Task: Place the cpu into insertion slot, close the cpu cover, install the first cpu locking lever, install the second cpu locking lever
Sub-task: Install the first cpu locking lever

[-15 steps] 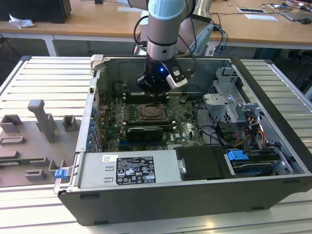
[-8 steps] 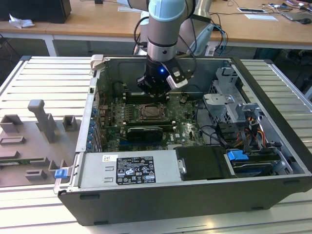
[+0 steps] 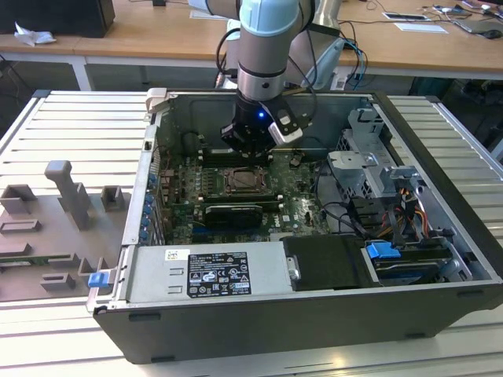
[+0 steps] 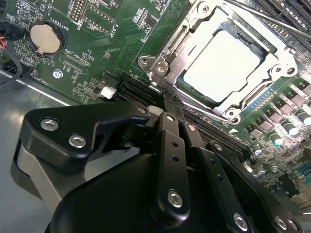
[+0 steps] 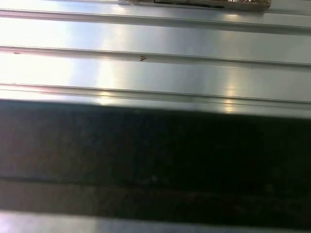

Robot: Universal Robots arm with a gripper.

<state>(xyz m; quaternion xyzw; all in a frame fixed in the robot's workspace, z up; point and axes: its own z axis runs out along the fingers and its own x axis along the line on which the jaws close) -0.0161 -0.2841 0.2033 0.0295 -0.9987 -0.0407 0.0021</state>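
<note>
In the exterior view the gripper (image 3: 248, 151) hangs just above the insertion slot (image 3: 247, 182) inside the open computer case (image 3: 440, 236). In the second wrist view the cpu (image 4: 222, 63) lies seated beyond the pressed-together, empty fingers (image 4: 171, 127), the cpu cover (image 4: 272, 73) down around it, apparently to hold it. In the first wrist view, ribbed metal table (image 5: 155, 43).
</note>
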